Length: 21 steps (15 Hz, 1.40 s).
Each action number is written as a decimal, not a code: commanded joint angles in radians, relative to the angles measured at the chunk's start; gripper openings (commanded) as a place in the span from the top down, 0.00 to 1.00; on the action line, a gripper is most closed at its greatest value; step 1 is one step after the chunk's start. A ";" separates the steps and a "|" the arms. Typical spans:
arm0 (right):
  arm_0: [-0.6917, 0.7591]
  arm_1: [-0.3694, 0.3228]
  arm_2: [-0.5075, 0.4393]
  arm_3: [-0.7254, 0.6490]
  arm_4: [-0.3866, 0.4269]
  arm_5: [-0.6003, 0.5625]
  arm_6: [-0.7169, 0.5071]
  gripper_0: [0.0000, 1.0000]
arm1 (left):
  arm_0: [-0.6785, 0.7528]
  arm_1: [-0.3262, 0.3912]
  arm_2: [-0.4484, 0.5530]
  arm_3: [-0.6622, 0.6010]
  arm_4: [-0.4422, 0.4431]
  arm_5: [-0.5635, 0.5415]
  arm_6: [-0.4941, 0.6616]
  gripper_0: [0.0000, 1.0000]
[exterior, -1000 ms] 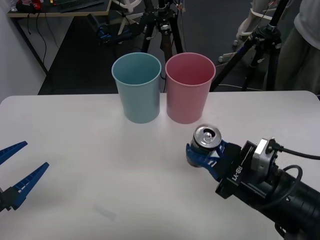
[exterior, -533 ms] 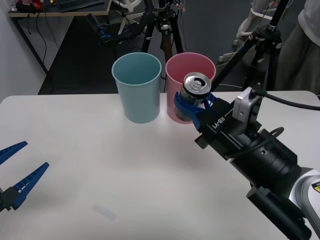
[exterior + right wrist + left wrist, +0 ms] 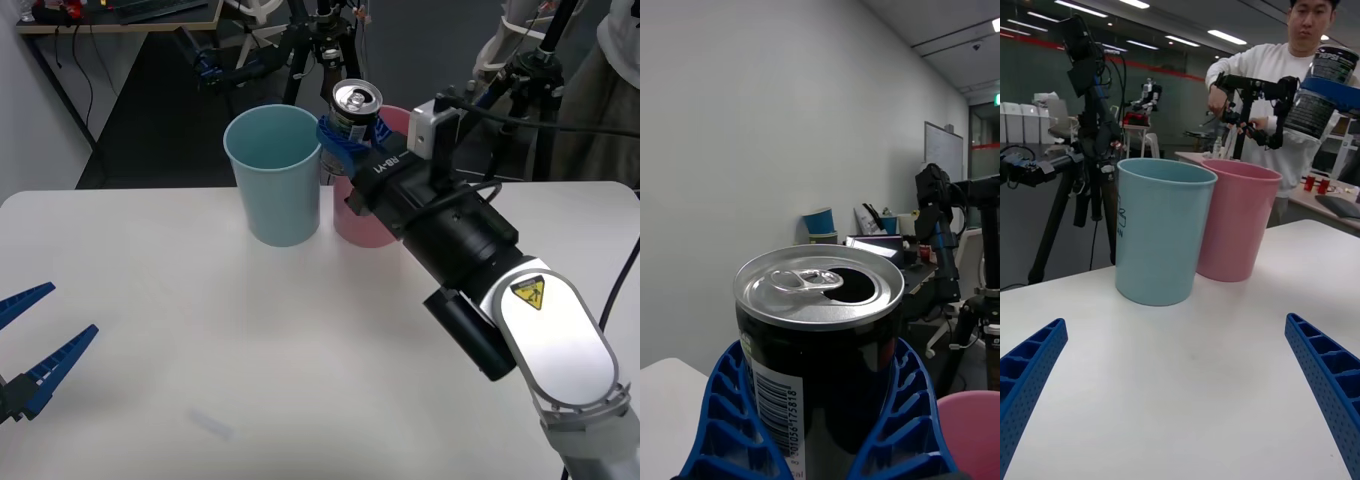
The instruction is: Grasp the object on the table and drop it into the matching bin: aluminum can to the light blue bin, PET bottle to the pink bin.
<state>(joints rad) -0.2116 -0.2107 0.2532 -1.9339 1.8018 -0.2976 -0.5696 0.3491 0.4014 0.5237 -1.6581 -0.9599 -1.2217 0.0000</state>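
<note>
Carrying the small black aluminum can [image 3: 357,106] aloft, right gripper [image 3: 350,135] fingers clamping its sides, on the near side of the tall pink plastic bin [image 3: 350,215]. Awaiting the drop: tall light blue plastic bin [image 3: 275,175] sitting at nine o'clock. Idling at seven o'clock over the white tabletop [image 3: 200,340], left gripper [image 3: 30,345] fingers spread.

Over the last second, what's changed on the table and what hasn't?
The right gripper, shut on the aluminum can, lifted it off the table and carried it up and toward the robot's left, past the near side of the pink bin, nearing the light blue bin. Both bins and the open left gripper stayed put.
</note>
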 commanded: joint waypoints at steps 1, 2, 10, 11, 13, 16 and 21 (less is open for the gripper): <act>-0.100 0.054 -0.005 0.099 0.097 0.006 -0.073 1.00 | 0.000 0.000 0.000 0.000 0.000 0.000 0.000 0.00; -0.129 0.070 -0.006 0.130 0.126 0.012 -0.090 1.00 | 0.000 0.000 0.000 0.000 0.000 0.000 0.000 0.00; -0.385 0.146 -0.003 0.452 0.199 0.084 -0.136 1.00 | 0.000 0.000 0.000 0.000 0.000 0.000 0.000 0.00; -0.417 0.151 -0.003 0.494 0.200 0.094 -0.134 1.00 | 0.000 0.000 0.000 0.000 0.000 0.000 0.000 0.00; -0.491 0.165 -0.002 0.592 0.202 0.117 -0.133 1.00 | 0.000 0.000 0.000 0.000 0.000 0.000 0.000 0.00; -0.575 0.175 -0.002 0.714 0.202 0.147 -0.131 1.00 | 0.000 0.000 0.000 0.000 0.000 0.000 0.000 0.00; -0.628 0.175 -0.002 0.796 0.205 0.160 -0.127 1.00 | 0.000 0.000 0.000 0.000 0.000 0.000 0.000 0.00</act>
<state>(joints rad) -0.8386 -0.0352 0.2513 -1.1392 2.0054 -0.1379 -0.6976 0.3491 0.4014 0.5236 -1.6580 -0.9599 -1.2217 0.0000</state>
